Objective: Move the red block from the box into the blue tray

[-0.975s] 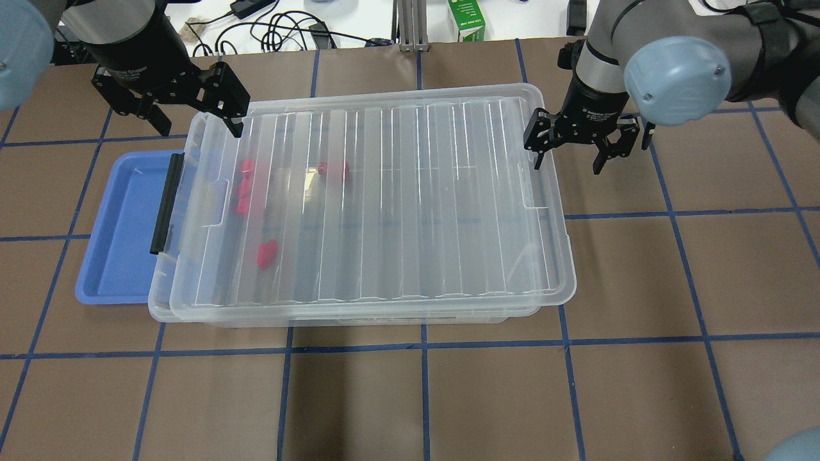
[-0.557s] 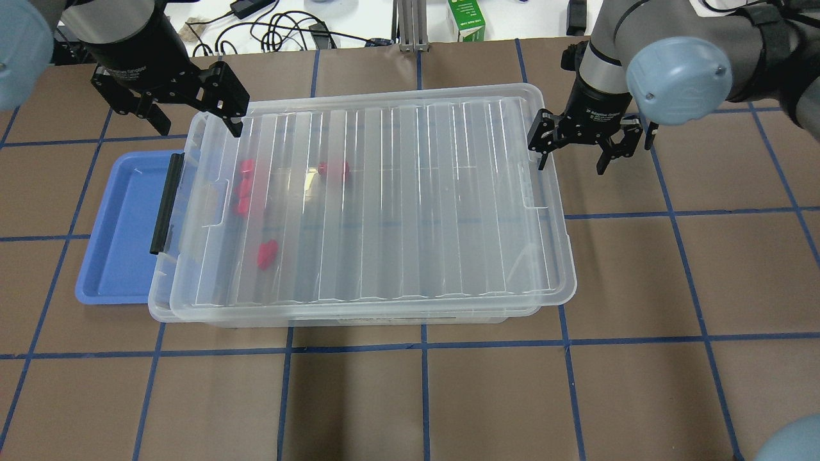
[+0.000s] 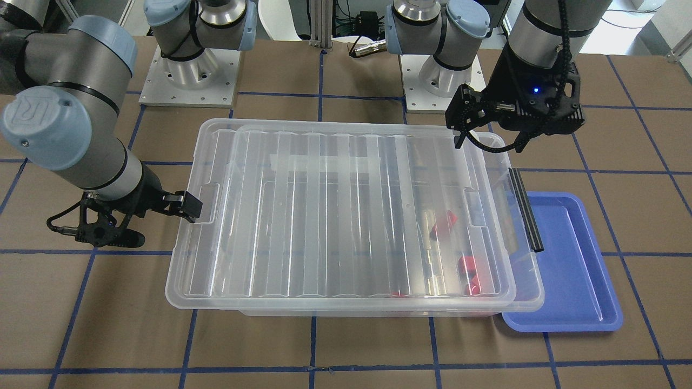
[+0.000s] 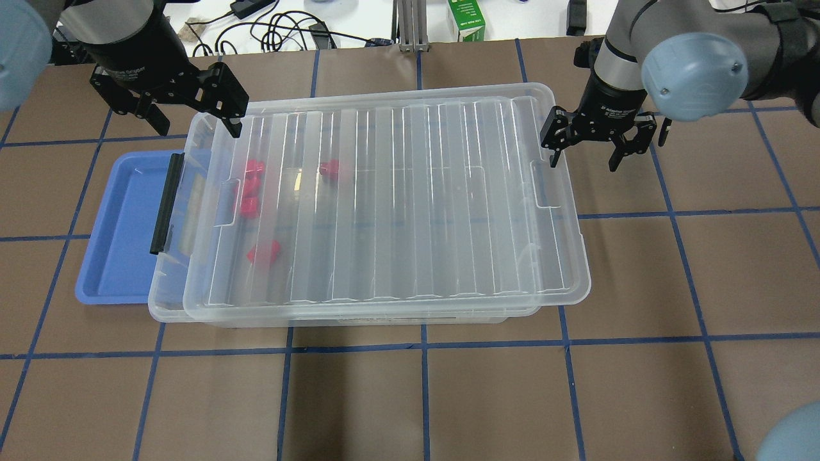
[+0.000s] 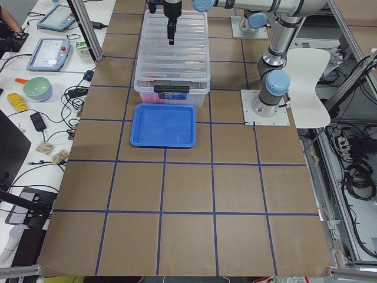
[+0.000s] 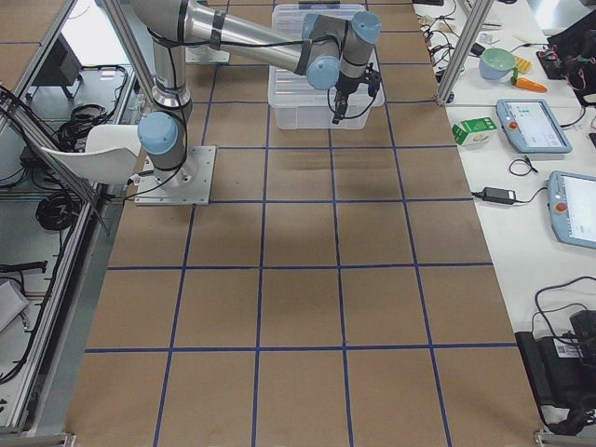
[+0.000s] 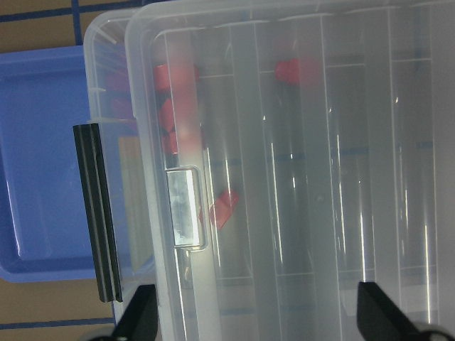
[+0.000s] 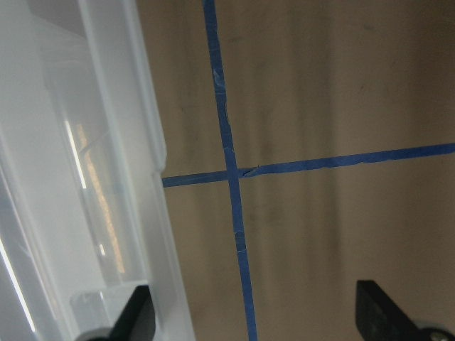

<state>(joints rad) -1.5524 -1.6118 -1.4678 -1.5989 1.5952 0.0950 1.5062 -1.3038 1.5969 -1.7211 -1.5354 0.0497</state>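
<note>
At the left end of the table point(image 4: 448, 397) lies the blue tray point(image 4: 118, 224), bare inside, its right edge hidden beneath the rim of the box point(image 4: 168, 301). Beyond the tray, over the box's far-left corner, the left gripper point(image 4: 194, 120) hangs with its jaws wide and nothing between them; both fingers are well above the lid point(image 4: 410, 205). A black latch bar point(image 4: 163, 203) stands at the box's left end, above the tray's edge. The lid sits offset to the right, so a strip of the box's left end is uncovered. Under the lid, in the left part of the box, lie the red blocks point(image 4: 264, 253), perhaps five; the ribbed plastic blurs them. Astride the lid's right edge, the right gripper point(image 4: 584, 157) is spread wide, drawing the lid to the right.
</note>
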